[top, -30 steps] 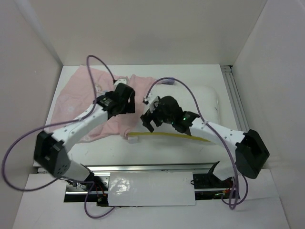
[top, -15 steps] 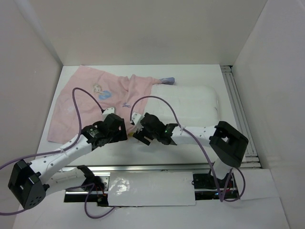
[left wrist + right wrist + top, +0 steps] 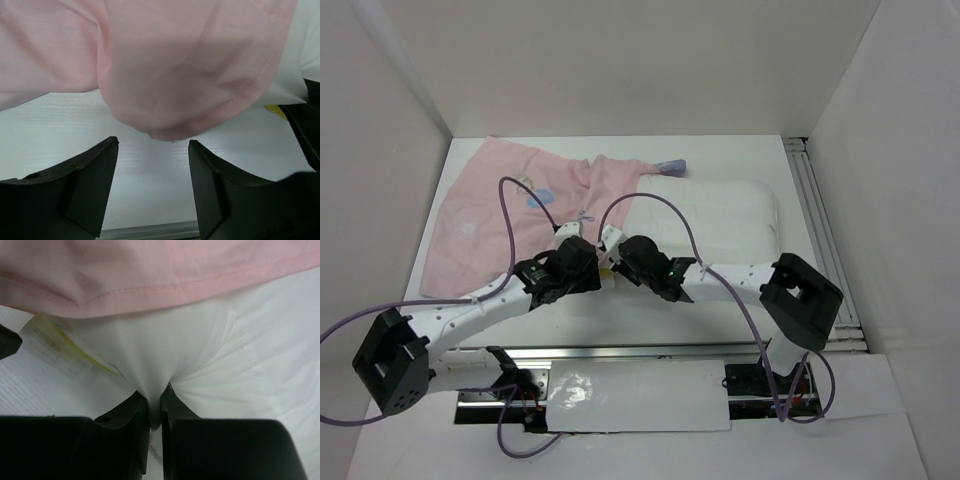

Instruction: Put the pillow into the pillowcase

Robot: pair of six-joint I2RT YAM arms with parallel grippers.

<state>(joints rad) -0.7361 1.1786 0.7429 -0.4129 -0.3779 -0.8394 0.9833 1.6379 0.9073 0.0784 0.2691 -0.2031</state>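
The right gripper point(image 3: 155, 409) pinches a fold of the pillow point(image 3: 215, 355) near the middle of the table point(image 3: 50, 135), probably to push it inside. The left gripper point(image 3: 152, 155) stands open and empty before the hem of the pillowcase point(image 3: 190, 75), which lies toward the far-left corner.

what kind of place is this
Probably a robot test cell: plain white panel walls box in a white table, an aluminium rail runs along its near edge, with a cabled left arm and right arm bolted there.
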